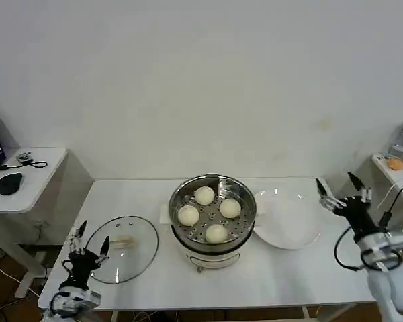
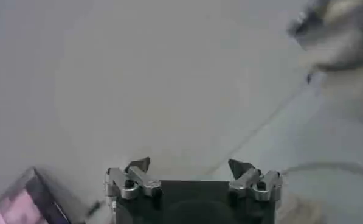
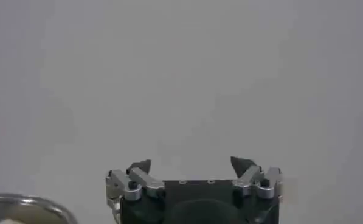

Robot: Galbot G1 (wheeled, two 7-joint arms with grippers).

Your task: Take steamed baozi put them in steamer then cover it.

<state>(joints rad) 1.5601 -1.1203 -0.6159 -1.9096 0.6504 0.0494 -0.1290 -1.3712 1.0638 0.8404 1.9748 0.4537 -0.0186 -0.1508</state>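
Note:
The steamer (image 1: 218, 182) stands open at the middle of the white table, and several steamed baozi (image 1: 203, 195) lie on its perforated tray. Left of it the cover (image 1: 124, 249) lies flat on the table, its cream handle (image 1: 123, 243) up. My left gripper (image 1: 87, 241) (image 2: 190, 165) hovers open at the cover's left edge with nothing between its fingers. My right gripper (image 1: 339, 191) (image 3: 191, 164) hangs open and empty at the table's right end. In the right wrist view a bit of the steamer's rim (image 3: 23, 204) shows in a corner.
A white plate (image 1: 287, 218) lies empty right of the steamer, between it and my right gripper. A side table with a black mouse (image 1: 10, 182) stands at far left. A shelf with small items (image 1: 396, 161) is at far right. The table's front strip (image 1: 289, 275) is bare.

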